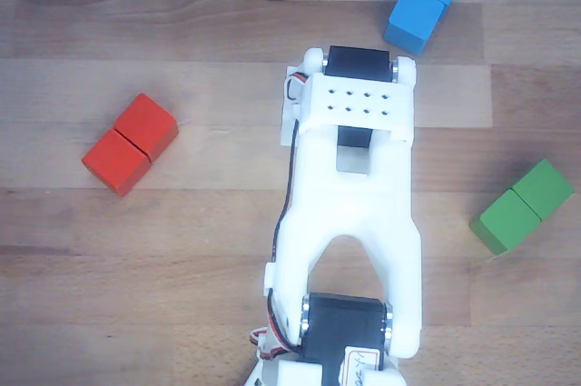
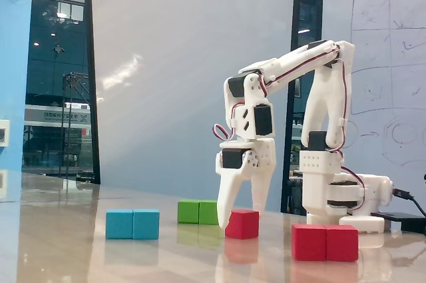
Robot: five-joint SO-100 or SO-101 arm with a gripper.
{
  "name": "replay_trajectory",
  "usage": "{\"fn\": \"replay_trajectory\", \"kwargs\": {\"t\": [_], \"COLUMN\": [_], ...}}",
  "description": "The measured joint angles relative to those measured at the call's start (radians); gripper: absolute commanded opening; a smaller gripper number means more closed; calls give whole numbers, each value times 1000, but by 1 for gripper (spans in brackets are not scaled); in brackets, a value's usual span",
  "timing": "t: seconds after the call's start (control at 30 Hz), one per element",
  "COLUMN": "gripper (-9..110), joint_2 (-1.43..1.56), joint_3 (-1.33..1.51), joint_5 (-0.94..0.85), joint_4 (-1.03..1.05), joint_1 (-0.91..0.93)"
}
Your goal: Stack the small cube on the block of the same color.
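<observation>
1. In the fixed view the gripper stood with fingers spread either side of the small cube on the table; contact was unclear.
2. The arm hid that cube in the other view.
3. The red block lay apart at right, uncovered.
</observation>
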Motion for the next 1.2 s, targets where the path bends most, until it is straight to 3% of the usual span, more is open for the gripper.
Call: {"fn": "replay_trajectory", "kwargs": {"t": [0.27,1.2], "gripper": [16,14], "joint_2": [0,0], "joint_3": [8,11], "joint_5": [0,-8], "joint_4": [-5,-34], "joint_1": [0,58]}}
